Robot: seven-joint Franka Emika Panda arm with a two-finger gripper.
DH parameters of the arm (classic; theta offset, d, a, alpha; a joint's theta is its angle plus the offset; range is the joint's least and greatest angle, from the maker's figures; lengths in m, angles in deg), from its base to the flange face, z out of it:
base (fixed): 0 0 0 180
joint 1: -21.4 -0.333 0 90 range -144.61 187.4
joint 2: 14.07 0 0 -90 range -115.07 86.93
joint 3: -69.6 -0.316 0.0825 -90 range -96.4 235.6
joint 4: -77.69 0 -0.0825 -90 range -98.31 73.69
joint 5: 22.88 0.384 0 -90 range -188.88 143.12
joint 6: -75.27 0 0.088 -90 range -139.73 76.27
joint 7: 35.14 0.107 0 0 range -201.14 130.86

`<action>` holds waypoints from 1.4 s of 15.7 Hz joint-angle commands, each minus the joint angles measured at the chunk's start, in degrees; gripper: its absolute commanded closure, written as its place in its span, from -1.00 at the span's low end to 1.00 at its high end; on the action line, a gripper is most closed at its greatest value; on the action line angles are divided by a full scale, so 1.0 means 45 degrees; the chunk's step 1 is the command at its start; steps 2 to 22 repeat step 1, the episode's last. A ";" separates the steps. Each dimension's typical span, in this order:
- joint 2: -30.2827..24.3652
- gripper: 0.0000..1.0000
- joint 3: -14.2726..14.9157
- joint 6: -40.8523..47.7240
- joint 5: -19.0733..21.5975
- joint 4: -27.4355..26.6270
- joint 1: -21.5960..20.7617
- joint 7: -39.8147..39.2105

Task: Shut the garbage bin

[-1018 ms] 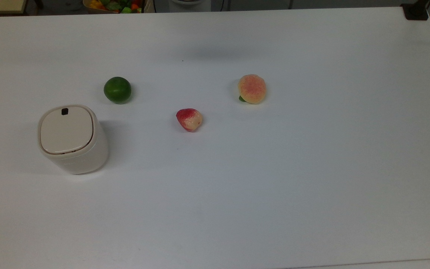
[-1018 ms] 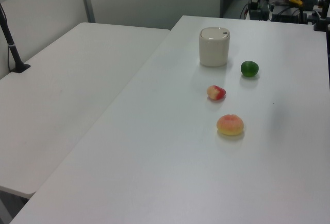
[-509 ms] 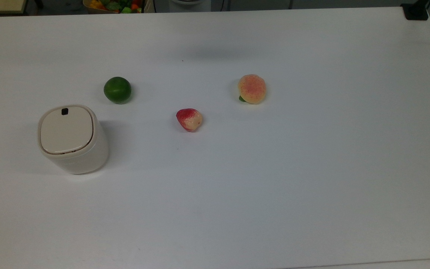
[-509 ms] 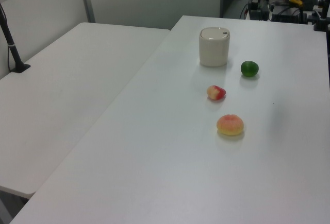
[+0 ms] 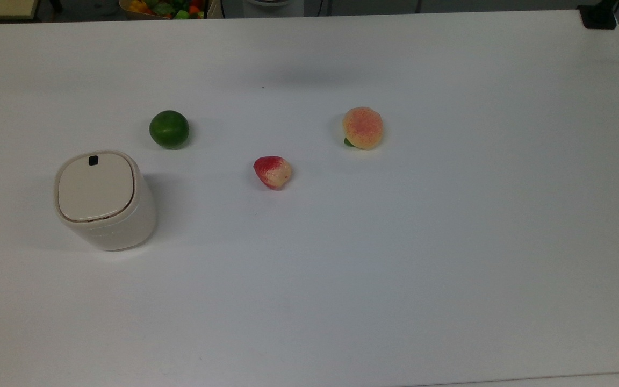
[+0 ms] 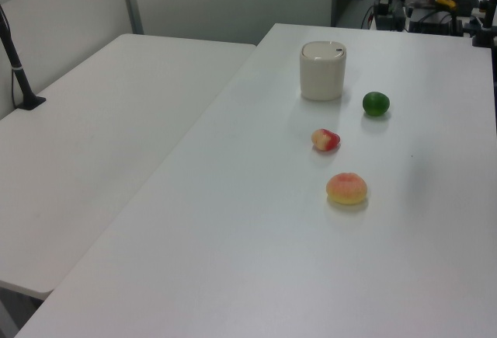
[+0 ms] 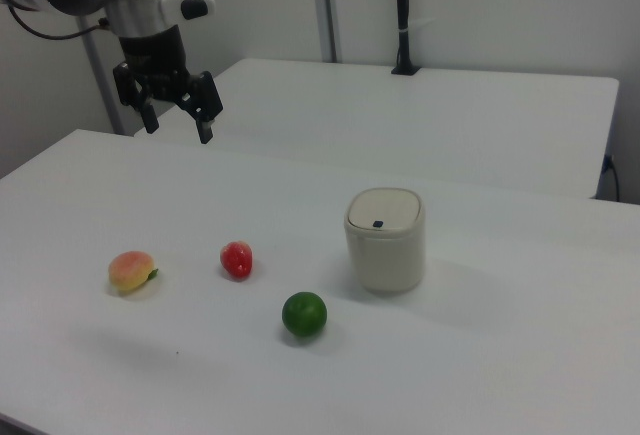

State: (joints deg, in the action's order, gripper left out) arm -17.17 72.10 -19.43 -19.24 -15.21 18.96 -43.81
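Bin (image 5: 104, 201) is standing upright on the white table (image 5: 395, 269), at the top view's left, w/ its flat beige lid (image 5: 96, 186) lying down flush in the rim, i.e. closed. A small black button (image 5: 93, 160) is sitting near the lid's far edge in the top view; in the right view the same button (image 7: 377, 223) is facing the camera side. In the left view the bin (image 6: 322, 71) is sitting toward the far end of the table.

Gripper (image 7: 178, 122) is hanging in the air at the right view's upper left, above the table's far edge, fingers (image 7: 204, 127) spread apart and pointing down, holding nothing. Bin (image 7: 385, 240) is lying well apart from it, lower and toward the right view's right; no contact btwn fingers and lid.

Three toy fruits are resting on the table:
- lime (image 5: 168, 129), near the bin, just beyond it in the top view; in the right view it (image 7: 304, 314) is lying in front of the bin, to the left.
- strawberry (image 5: 272, 172), btwn lime and peach, approx. mid-table.
- peach (image 5: 362, 128), farthest from the bin, at the right view's left (image 7: 131, 272).

A second white table (image 6: 93, 144) is standing beside the first.
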 commanded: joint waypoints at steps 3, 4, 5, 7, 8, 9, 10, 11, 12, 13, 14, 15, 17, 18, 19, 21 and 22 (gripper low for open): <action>-0.0230 -1.00 0.0246 -0.0244 -0.0105 -0.0313 -0.0239 -0.0242; -0.0230 -1.00 0.0246 -0.0244 -0.0105 -0.0313 -0.0239 -0.0242; -0.0230 -1.00 0.0246 -0.0244 -0.0105 -0.0313 -0.0239 -0.0242; -0.0230 -1.00 0.0246 -0.0244 -0.0105 -0.0313 -0.0239 -0.0242; -0.0230 -1.00 0.0246 -0.0244 -0.0105 -0.0313 -0.0239 -0.0242; -0.0230 -1.00 0.0246 -0.0244 -0.0105 -0.0313 -0.0239 -0.0242; -0.0230 -1.00 0.0246 -0.0244 -0.0105 -0.0313 -0.0239 -0.0242; -0.0230 -1.00 0.0246 -0.0244 -0.0105 -0.0313 -0.0239 -0.0242; -0.0230 -1.00 0.0246 -0.0244 -0.0105 -0.0313 -0.0239 -0.0242; -0.0230 -1.00 0.0246 -0.0244 -0.0105 -0.0313 -0.0239 -0.0242; -0.0230 -1.00 0.0246 -0.0244 -0.0105 -0.0313 -0.0239 -0.0242; -0.0230 -1.00 0.0246 -0.0244 -0.0105 -0.0313 -0.0239 -0.0242; -0.0230 -1.00 0.0246 -0.0244 -0.0105 -0.0313 -0.0239 -0.0242; -0.0230 -1.00 0.0246 -0.0244 -0.0105 -0.0313 -0.0239 -0.0242; -0.0230 -1.00 0.0246 -0.0244 -0.0105 -0.0313 -0.0239 -0.0242; -0.0230 -1.00 0.0246 -0.0244 -0.0105 -0.0313 -0.0239 -0.0242; -0.0230 -1.00 0.0246 -0.0244 -0.0105 -0.0313 -0.0239 -0.0242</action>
